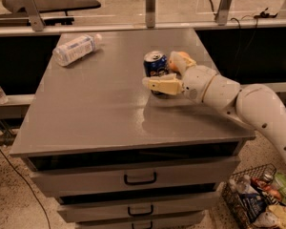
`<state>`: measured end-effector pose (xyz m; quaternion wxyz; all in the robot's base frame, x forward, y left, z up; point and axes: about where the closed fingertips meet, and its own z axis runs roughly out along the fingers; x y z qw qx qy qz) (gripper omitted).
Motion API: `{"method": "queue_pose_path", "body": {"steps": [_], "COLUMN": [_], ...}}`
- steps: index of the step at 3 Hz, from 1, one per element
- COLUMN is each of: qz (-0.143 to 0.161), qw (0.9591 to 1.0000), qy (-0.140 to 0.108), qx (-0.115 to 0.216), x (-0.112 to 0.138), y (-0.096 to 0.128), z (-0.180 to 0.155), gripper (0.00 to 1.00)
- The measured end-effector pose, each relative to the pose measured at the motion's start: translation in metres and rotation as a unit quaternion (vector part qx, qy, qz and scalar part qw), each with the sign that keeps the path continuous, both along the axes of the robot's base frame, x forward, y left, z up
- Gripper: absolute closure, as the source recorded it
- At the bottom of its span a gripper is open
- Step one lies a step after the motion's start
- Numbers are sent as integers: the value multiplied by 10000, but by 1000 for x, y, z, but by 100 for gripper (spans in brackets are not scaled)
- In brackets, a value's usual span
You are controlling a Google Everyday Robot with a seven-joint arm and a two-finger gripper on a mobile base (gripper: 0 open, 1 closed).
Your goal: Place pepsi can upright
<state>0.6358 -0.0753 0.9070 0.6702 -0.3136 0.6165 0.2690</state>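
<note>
Reaching in from 4 o'clock, the white arm (257, 109) lies low over the right edge of the grey tabletop (100, 104). Its forearm runs nearly level toward 9 o'clock, and its wrist (205, 82) ends just right of the tabletop's middle. The gripper (161, 73) is wide open around the pepsi can (155, 64), not pinching it. One pale finger (163, 85) crosses the can's lower front, pointing to 9 o'clock. The other finger (181, 60) sits against the can's far right side, at 2 o'clock from it.

The can stands upright, silver top up, at about 1 o'clock from the centre of the tabletop. Its base is hidden behind the front finger, so I cannot tell whether it rests on the surface.

A clear plastic water bottle (76, 49) lies on its side at 10 o'clock, near the far left corner and well apart from the can. Below the tabletop are drawers (133, 178) with dark handles. On the floor at 5 o'clock stands a wire basket (233, 202) holding packets.
</note>
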Motion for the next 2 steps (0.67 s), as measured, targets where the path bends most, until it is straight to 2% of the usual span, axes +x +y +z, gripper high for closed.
{"method": "queue_pose_path", "body": {"steps": [2], "qz": [-306], "qw": [9991], "qy": [30], "qx": [-308], "x": [-18], "y": [-41], "z": [2], "gripper": [0]}}
